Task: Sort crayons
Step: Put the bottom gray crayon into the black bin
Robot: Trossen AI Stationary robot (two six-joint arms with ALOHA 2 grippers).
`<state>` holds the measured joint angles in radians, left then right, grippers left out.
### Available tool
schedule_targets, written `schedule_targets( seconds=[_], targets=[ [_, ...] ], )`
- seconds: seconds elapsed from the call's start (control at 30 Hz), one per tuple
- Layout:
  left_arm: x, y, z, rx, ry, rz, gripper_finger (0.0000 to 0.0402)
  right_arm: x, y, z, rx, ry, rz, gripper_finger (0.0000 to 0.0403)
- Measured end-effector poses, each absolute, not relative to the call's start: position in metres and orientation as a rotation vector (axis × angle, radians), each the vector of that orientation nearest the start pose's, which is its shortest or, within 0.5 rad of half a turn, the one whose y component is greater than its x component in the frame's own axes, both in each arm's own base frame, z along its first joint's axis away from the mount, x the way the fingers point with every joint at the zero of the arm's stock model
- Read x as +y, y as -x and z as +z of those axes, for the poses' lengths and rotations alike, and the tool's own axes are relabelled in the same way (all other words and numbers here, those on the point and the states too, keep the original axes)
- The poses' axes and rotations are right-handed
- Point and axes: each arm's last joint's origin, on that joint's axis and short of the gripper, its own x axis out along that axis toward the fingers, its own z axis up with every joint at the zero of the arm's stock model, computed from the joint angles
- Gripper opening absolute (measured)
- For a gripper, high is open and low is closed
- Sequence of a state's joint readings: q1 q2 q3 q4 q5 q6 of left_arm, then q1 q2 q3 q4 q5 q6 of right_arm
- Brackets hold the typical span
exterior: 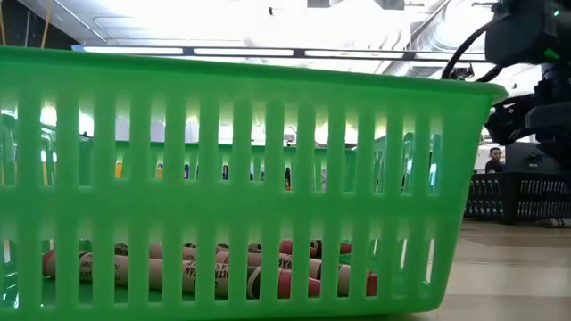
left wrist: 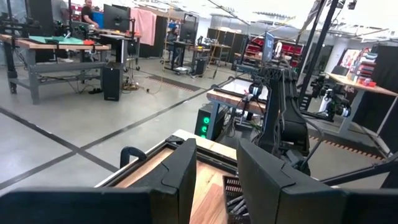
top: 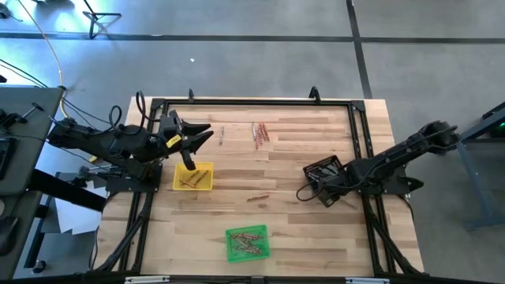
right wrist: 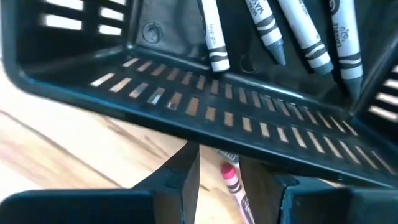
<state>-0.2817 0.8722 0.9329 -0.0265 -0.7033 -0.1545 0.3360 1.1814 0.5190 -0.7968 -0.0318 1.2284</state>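
Observation:
Crayons lie loose on the table: a reddish group, a few sticks and one orange stick. More lie in the yellow tray, in the green tray and, pale grey-white, in the black tray. My left gripper is open and empty above the yellow tray's far side; its fingers point level toward the table's right. My right gripper is at the black tray's near-left corner, fingers a little apart. A red crayon shows in the gap between them, outside the tray wall.
A black frame runs along the table's edges. The green tray fills the low view, with reddish and brownish crayons on its floor; the black tray shows beyond at the right. Bare wood lies between the trays.

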Motion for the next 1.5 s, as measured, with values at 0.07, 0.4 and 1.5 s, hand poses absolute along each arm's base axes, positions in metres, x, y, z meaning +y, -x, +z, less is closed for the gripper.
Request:
schedule_targets(
  seconds=[0.07, 0.4, 1.5],
  targets=[
    [-0.032, -0.179, 0.383, -0.063, 0.168, 0.418, 0.0102, 0.053, -0.153, 0.146, 1.408, -0.755, -0.605, 0.0106],
    [-0.032, -0.179, 0.383, -0.058, 0.165, 0.418, 0.0101, 0.053, -0.167, 0.132, 1.468, -0.694, -0.511, 0.0106],
    [-0.032, -0.179, 0.383, -0.053, 0.163, 0.418, 0.0101, 0.066, -0.2, 0.222, 1.352, -0.56, -0.401, 0.0003]
  ],
)
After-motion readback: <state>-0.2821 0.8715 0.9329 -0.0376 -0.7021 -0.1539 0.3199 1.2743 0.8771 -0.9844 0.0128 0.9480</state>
